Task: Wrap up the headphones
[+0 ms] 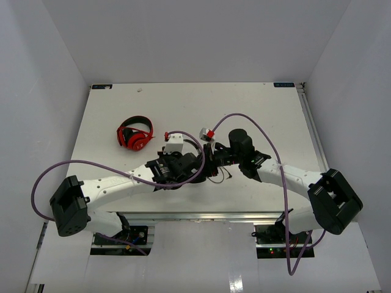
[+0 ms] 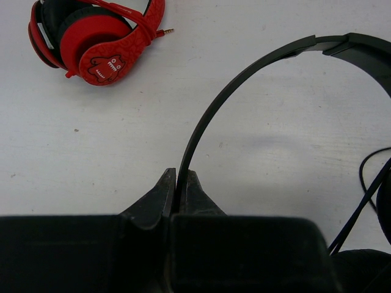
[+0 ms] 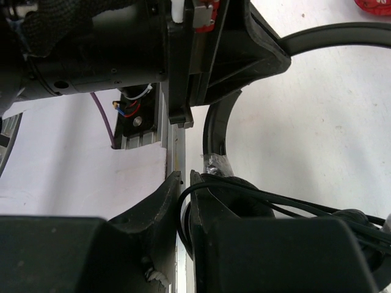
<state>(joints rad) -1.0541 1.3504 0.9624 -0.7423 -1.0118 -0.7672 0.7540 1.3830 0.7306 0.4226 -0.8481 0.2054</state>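
The left gripper (image 2: 181,183) clamps the headphones (image 2: 244,75) by the headband, the right gripper (image 3: 185,183) pinches their cable (image 3: 293,206), and red headphones (image 1: 135,134) lie well apart on the table (image 1: 256,110).

The left arm (image 1: 116,183) runs from its base at the near left corner of the desk, low and almost flat, toward the middle. The right arm (image 1: 293,177) mirrors it from the near right corner. The wrists meet at the centre, closer to the near edge than the far one. The left gripper (image 2: 181,186) has its fingers (image 2: 160,198) pressed together on the thin band of the headphones (image 2: 190,146). The right gripper (image 3: 185,186) is closed to a slit, with the cable running between its fingers (image 3: 211,201).
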